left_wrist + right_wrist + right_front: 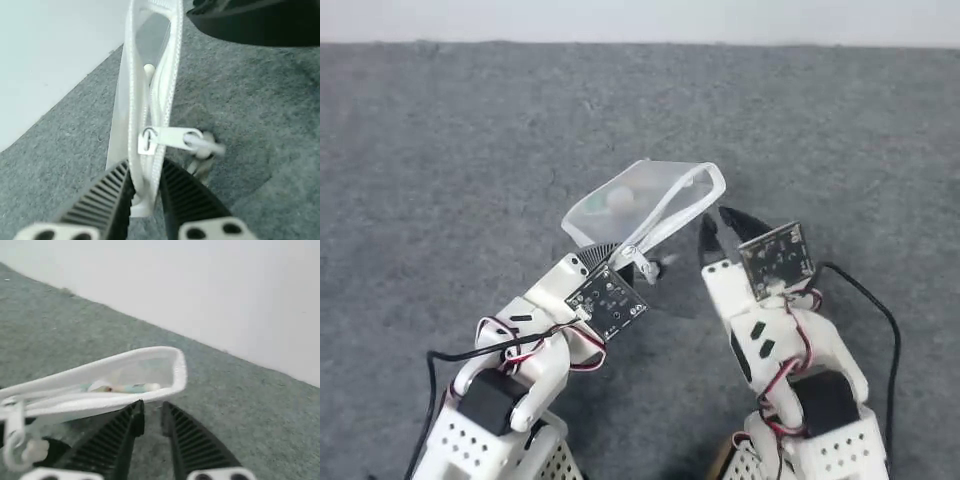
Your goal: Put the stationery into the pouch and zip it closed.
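A translucent white pouch [640, 200] hangs above the grey mat, its zipper side facing the arms. My left gripper [605, 258] is shut on the pouch's near end, pinching the zipper band [134, 175] between its fingers. Just past them sit the slider and its pull tab [172, 136]. Inside the pouch lies a pale stationery item [120, 388]. My right gripper [718, 232] stands beside the pouch's other end, its fingers a narrow gap apart with nothing between them; the pouch [115, 377] lies just beyond its tips [152, 412].
Grey carpet-like mat [440, 160] covers the table all around, with a white wall edge [640, 20] at the back. The right arm's black cable [880, 310] loops at the right.
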`<state>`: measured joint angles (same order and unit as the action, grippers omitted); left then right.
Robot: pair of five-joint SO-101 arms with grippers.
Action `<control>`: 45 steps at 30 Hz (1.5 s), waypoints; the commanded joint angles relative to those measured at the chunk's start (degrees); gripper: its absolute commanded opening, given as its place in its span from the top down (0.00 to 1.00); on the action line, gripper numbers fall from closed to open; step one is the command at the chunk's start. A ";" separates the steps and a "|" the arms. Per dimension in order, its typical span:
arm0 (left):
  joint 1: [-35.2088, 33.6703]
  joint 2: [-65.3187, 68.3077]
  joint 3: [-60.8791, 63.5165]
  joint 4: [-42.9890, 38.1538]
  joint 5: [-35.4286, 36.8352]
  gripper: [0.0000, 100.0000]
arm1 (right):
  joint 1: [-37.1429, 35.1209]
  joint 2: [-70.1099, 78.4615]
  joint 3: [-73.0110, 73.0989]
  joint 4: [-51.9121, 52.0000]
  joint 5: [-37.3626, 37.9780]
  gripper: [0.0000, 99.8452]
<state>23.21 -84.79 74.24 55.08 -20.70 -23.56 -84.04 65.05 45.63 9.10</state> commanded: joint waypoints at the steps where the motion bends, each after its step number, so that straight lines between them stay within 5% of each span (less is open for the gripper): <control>1: -0.88 -0.79 0.22 0.53 1.49 0.99 | -3.56 -2.51 -5.71 6.46 -0.09 0.86; 20: -0.88 -0.79 0.22 0.44 1.58 0.99 | -23.52 -1.98 -10.29 22.73 -0.09 0.86; 33: -0.88 -0.79 0.22 0.53 1.58 0.99 | -26.33 -1.89 -4.75 17.45 -0.09 0.86; 45: -0.70 -0.79 0.22 0.53 1.58 0.99 | -21.05 -1.89 1.05 7.60 0.00 0.86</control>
<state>23.21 -84.79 74.24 55.08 -20.35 -46.42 -85.71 66.64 55.03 9.10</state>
